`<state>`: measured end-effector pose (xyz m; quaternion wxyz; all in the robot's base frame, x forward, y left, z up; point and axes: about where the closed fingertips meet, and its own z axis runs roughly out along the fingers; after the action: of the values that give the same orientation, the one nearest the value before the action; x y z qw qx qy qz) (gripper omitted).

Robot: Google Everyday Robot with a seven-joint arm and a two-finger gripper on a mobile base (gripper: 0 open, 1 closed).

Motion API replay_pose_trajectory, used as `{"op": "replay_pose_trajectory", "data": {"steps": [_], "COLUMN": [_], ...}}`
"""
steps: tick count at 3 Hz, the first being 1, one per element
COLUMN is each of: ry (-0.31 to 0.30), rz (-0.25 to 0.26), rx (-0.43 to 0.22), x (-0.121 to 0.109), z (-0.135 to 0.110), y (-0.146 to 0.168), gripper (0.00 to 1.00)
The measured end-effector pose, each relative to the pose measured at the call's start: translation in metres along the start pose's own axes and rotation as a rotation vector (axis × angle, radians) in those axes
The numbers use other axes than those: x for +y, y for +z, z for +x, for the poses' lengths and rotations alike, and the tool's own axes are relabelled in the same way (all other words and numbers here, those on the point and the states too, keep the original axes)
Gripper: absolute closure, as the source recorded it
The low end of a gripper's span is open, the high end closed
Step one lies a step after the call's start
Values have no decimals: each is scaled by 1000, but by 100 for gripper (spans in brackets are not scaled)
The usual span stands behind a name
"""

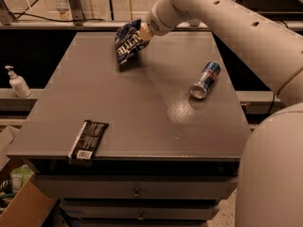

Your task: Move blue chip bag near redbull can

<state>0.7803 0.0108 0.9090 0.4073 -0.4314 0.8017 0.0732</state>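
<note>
Grey and matt, a flat cabinet surface fills the middle of the view, with drawers below its front edge and a dark gap and a rail behind it. At the far left, off the surface on a lower ledge, stands a white plastic pump bottle. Below it, in the bottom left corner, the edge of a brown cardboard box shows. Near the front left corner of the surface lies a flat, narrow black wrapper with a white label at its near end, which reaches the front edge.

Further right and toward the back is the blue chip bag, a crinkled dark navy snack bag with large white lettering. It hangs tilted with its upper right corner raised and its lower end at or just above the surface; whether it touches cannot be told. The gripper, at the end of the white arm reaching in from the right, is at that raised corner. Its fingers are closed on the bag's top edge and mostly in view, only their tips hidden by the foil.

Well apart to the right is the redbull can, a slim blue and silver metal can with a red patch. It lies on its side near the right edge, its shiny silver top facing the front. The robot's bulky white body fills the lower right corner.
</note>
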Motion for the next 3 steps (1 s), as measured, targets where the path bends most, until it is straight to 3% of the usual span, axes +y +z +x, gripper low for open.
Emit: {"op": "replay_pose_trajectory", "data": {"steps": [3], "ry": [-69], "rz": [59], "rx": [185], "x": [-27], "z": [68], "y": [-76], "gripper": [100]}}
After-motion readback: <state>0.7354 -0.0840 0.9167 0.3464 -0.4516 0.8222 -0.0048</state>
